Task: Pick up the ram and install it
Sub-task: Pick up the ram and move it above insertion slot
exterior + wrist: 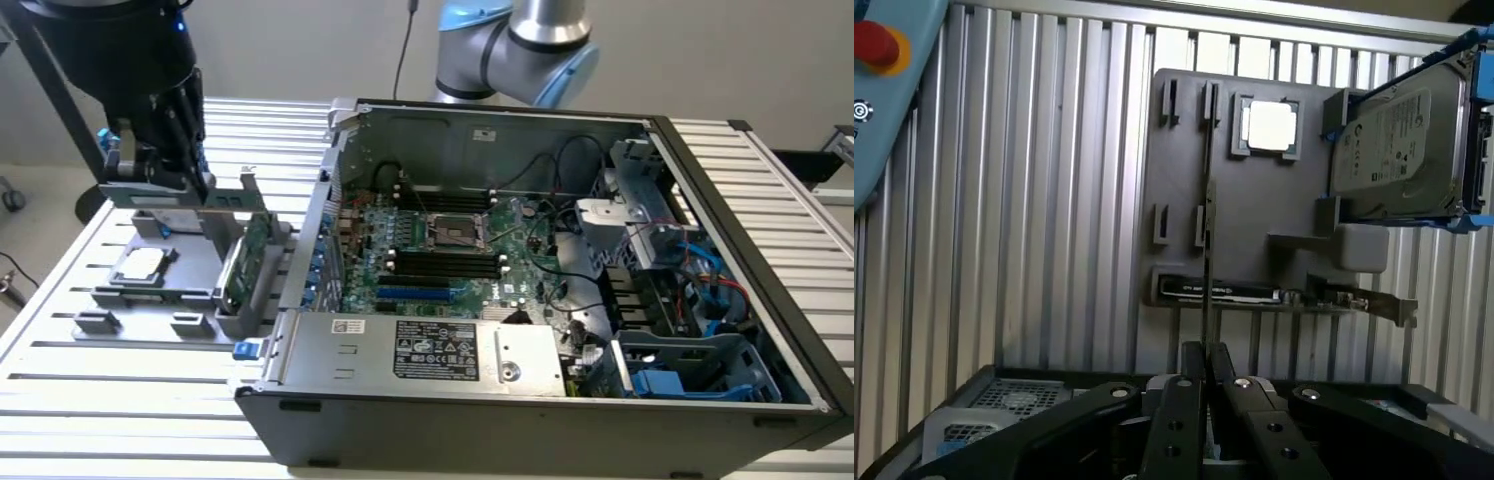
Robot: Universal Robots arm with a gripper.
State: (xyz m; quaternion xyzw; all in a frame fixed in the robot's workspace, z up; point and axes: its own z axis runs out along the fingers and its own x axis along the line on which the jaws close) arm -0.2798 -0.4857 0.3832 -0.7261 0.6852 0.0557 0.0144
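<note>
The gripper (1204,352) is pinched tight on the ram (1207,250). The ram is a long, thin stick. Seen from its edge, it looks like a dark line. It is over the gray tray (1254,200), beside the computer case (534,420).

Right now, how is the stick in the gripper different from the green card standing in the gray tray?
The ram is clamped in the gripper, held up over the gray tray; the green card stands in a tray slot. The ram is a long, low strip; the green card is taller and carries a metal bracket. Both are thin flat boards standing on edge.
</note>
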